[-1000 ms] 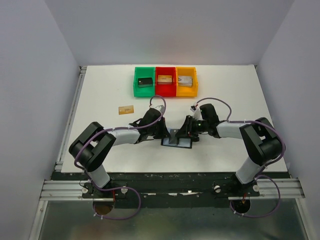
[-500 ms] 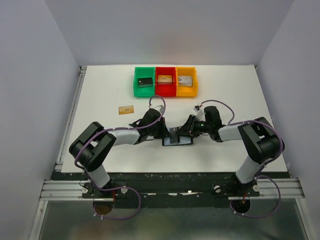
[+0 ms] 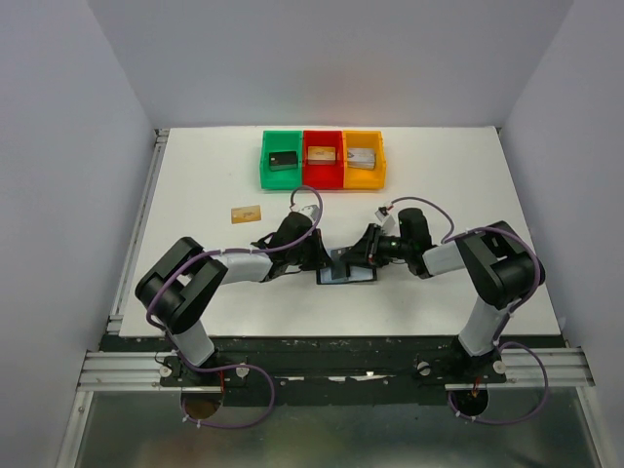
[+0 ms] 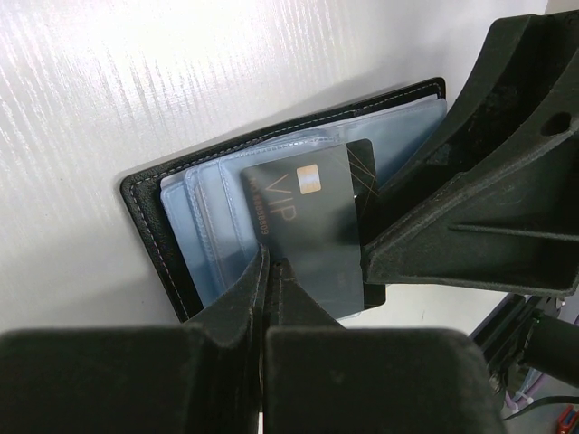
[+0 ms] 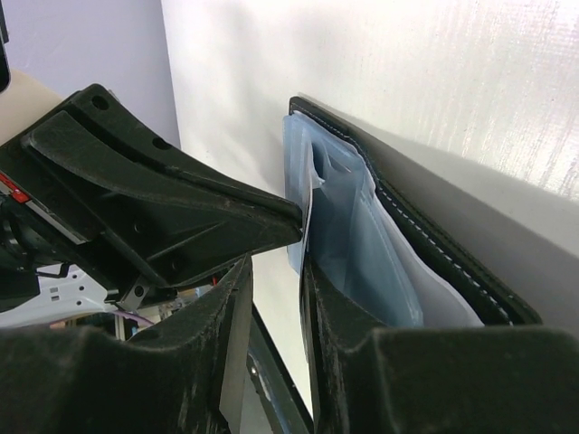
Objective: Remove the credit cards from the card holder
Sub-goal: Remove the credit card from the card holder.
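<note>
Top external view showed the card holder (image 3: 347, 274) lying open on the white worktop (image 3: 468, 175), about midway between the left and right edges and closer to the near edge. The left gripper (image 3: 319, 257) and right gripper (image 3: 367, 250) crowded in on it from either side. A tan-gold card (image 3: 246, 214) lay by itself well off toward the left edge. Green (image 3: 282, 161), red (image 3: 323, 158) and orange (image 3: 363, 159) bins sat in a row at the far edge.

From the left wrist I could see a black card (image 4: 308, 226) marked VIP sticking partway out of the bluish pockets (image 4: 213, 226), the left jaws pressed together on its edge. From the right wrist, the right jaws stood a narrow gap apart at a clear pocket's edge; whether they pinched it I could not tell.
</note>
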You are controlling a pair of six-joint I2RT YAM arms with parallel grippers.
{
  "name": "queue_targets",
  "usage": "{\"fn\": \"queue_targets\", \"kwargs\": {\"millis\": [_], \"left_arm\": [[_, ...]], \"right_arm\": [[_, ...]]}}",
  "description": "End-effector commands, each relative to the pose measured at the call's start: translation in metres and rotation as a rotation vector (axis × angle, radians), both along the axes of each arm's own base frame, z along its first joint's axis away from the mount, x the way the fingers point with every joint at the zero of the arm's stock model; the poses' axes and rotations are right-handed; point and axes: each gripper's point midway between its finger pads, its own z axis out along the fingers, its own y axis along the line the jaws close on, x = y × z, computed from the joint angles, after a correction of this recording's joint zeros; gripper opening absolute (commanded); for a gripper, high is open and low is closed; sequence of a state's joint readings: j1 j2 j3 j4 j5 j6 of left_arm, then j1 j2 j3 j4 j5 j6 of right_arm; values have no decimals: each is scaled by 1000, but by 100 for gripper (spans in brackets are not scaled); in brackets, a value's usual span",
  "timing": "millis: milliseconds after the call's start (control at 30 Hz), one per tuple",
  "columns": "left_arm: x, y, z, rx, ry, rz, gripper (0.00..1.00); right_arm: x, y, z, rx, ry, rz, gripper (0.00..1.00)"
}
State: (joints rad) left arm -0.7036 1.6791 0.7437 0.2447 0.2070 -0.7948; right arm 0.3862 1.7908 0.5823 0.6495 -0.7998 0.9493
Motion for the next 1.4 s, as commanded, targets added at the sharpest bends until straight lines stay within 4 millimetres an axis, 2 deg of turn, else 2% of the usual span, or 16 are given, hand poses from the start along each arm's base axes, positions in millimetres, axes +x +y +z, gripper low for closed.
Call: {"fn": "queue_targets", "kwargs": {"millis": [0, 400, 600, 700, 867, 1367], "left_arm": [[-21, 8, -30, 52, 76, -39, 0], [-20, 2, -23, 14, 57, -57, 0], [-18, 7, -21, 34, 43, -33, 0], [-15, 12, -18, 53, 27, -9, 1], [-14, 15, -14, 53, 15, 4, 2], [-17, 24, -21, 94, 38, 34, 1]], "right_arm": [[-4, 9, 8, 38, -19, 76, 36], [-5, 9, 0, -2, -5, 93, 30], [-6, 7, -2, -29, -4, 96, 17], [-6, 6, -1, -44, -12, 97, 14], [-6, 1, -3, -87, -17, 101, 13], [-10, -4, 3, -117, -37, 101, 13]]}}
